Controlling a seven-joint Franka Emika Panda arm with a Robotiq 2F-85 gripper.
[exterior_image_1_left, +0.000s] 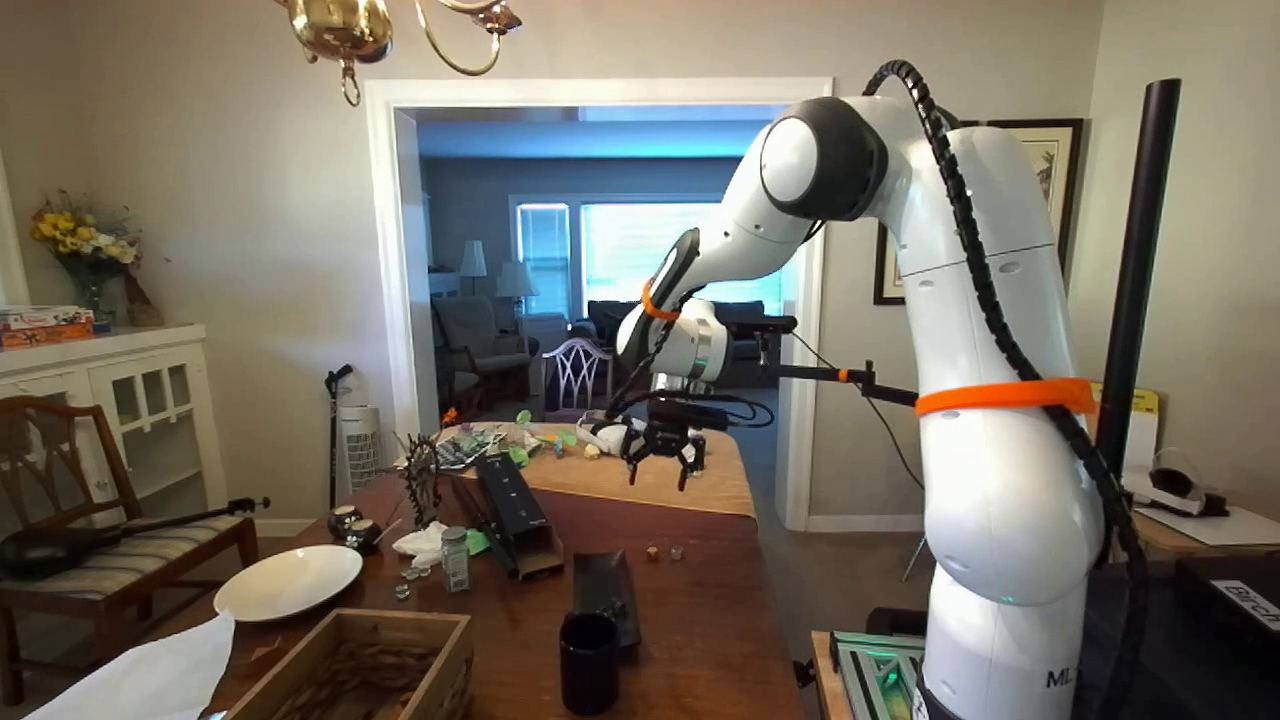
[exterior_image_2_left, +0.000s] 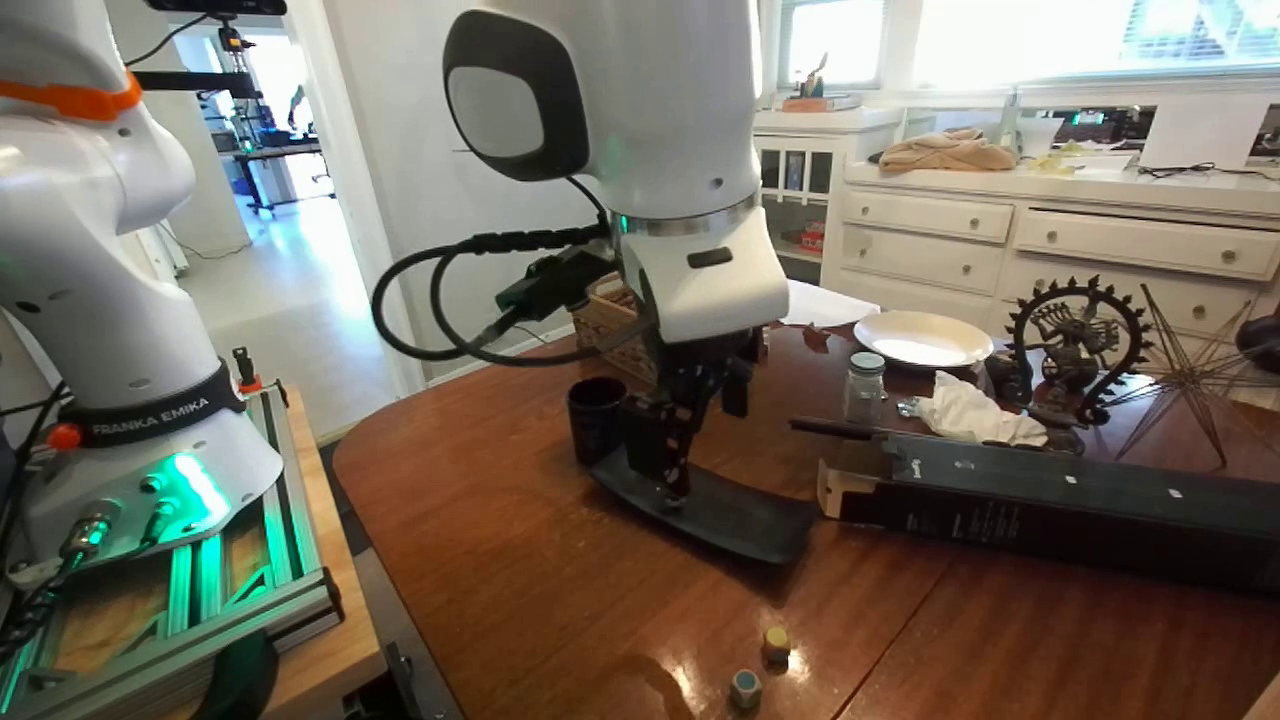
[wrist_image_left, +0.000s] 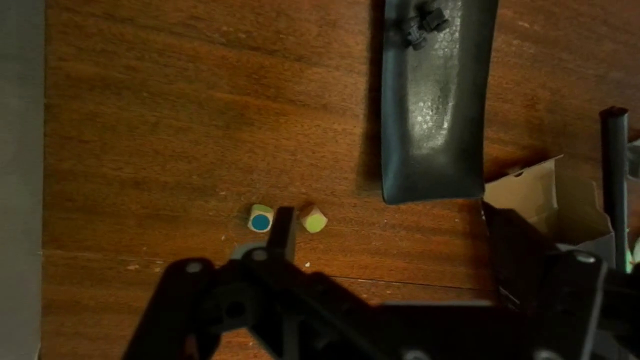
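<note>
– How is the gripper (exterior_image_1_left: 658, 484)?
– Raised above the table (exterior_image_2_left: 480, 560), its fingers spread wide, nothing between them.
– What's near it?
– In the wrist view, a blue-dotted die (wrist_image_left: 260, 219) and a yellow-dotted die (wrist_image_left: 314, 221) show either side of one fingertip (wrist_image_left: 283, 227); they lie just apart, between the black tray (wrist_image_left: 432, 165) and the table's edge by the robot base (exterior_image_2_left: 230, 460).
– Anything on the tray?
– Small dark pieces (wrist_image_left: 435, 21), too unclear to name. A black carton (exterior_image_2_left: 1040, 520) gapes just beside one corner; a black cup (exterior_image_2_left: 592, 425) stands by the opposite end.
– Farther off?
– A lidded glass jar (exterior_image_2_left: 864, 390), then a white plate (exterior_image_2_left: 925, 340) and a Nataraja statue (exterior_image_2_left: 1078, 352) towards the opposite table edge.
</note>
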